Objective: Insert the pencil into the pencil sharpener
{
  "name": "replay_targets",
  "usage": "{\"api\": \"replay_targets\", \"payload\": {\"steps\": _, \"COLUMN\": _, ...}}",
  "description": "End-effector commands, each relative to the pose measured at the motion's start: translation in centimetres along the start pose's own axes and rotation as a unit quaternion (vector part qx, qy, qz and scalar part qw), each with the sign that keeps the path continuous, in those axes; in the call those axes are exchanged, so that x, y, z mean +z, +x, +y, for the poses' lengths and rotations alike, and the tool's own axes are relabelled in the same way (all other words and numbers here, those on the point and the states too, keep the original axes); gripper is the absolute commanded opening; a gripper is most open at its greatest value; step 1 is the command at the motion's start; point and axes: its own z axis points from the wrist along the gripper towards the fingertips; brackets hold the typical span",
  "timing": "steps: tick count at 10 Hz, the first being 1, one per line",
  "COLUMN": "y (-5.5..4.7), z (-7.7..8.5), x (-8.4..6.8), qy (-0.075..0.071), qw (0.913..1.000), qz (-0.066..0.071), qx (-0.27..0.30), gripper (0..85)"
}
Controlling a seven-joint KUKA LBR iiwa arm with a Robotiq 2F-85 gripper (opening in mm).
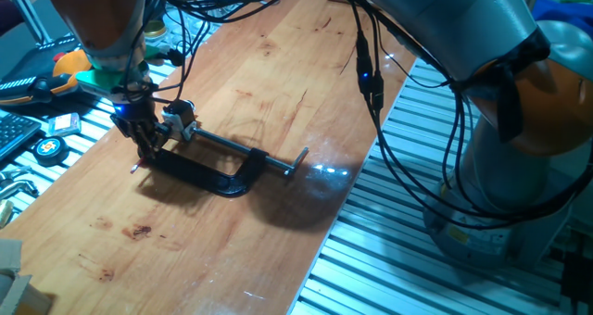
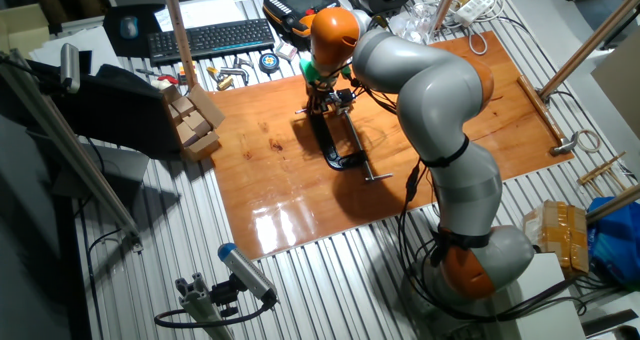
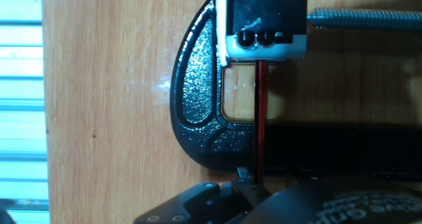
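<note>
Currently my gripper point(image 3: 254, 183) is letting go of the pencil point(image 3: 261, 118). Its long axis runs straight ahead to the pencil sharpener point(image 3: 265, 21), tip in its hole.

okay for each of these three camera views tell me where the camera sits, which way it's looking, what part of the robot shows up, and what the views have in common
One fixed view: low at the table's side, looking across the wooden board at the black C-clamp; gripper and the arm's links show.
The other fixed view: high up, looking down over the whole table; the entire arm shows, base to gripper.
Hand view: on the hand, looking along the fingers at the pencil and the pencil sharpener; only the dark gripper body shows.
Shared: all three show the clamp.
</note>
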Motion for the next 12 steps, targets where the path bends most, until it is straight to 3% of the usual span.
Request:
{"api": "replay_targets", "payload": {"steps": 1, "y": 0.00, "z": -0.02, "x": 0.00, "qy": 0.001, "qw": 1.0000, "qz": 0.000, "qx": 0.000, "gripper": 34.0}}
{"api": "replay_targets", "payload": {"steps": 10, "y": 0.42, "z": 0.06, "x": -0.27, "qy": 0.003, "qw": 1.0000, "qz": 0.005, "qx": 0.003, "gripper": 34.0}}
{"api": "replay_targets", "payload": {"steps": 12, "y": 0.89, "z": 0.18, "x": -0.44, "qy": 0.005, "qw": 1.0000, "qz": 0.001, "qx": 0.008, "gripper": 34.0}}
